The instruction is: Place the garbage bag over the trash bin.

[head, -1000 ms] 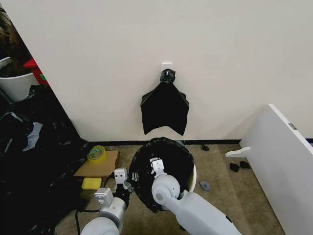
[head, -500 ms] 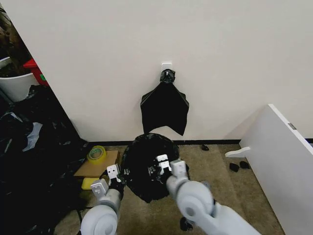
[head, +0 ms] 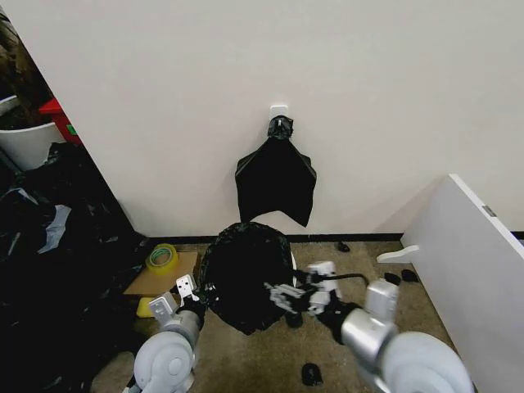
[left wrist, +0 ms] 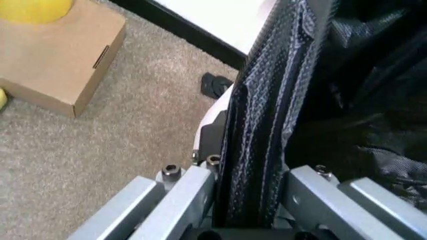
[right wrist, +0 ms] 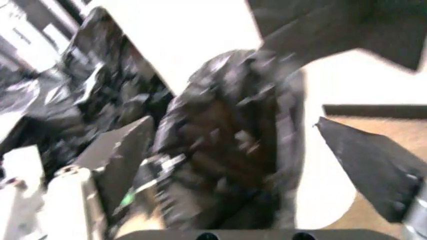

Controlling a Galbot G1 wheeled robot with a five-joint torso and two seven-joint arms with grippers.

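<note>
The black garbage bag [head: 244, 278] drapes over the trash bin, of which a white sliver [head: 293, 264] shows at the bag's right side. My left gripper [head: 190, 291] is low at the bag's left edge. In the left wrist view it is shut [left wrist: 250, 200] on a bunched fold of the garbage bag [left wrist: 267, 125]. My right gripper [head: 286, 296] hovers just right of the bag, fingers pointing at it. The right wrist view shows it open [right wrist: 233, 122], facing the bag [right wrist: 227, 135] and the bin's white wall [right wrist: 320, 190] with nothing held.
A knotted black bag bunch [head: 276, 180] hangs from a wall hook behind the bin. A cardboard box [head: 160, 277], a tape roll [head: 162, 256] and a yellow sponge [head: 147, 307] lie to the left. A black plastic heap [head: 57, 246] fills the left, and a white board [head: 475, 278] leans at the right.
My right arm has drawn out of the bin's mouth and swung off to the right. The bag's mouth is still open over the bin. My left gripper has dropped slightly, still holding the bag.
</note>
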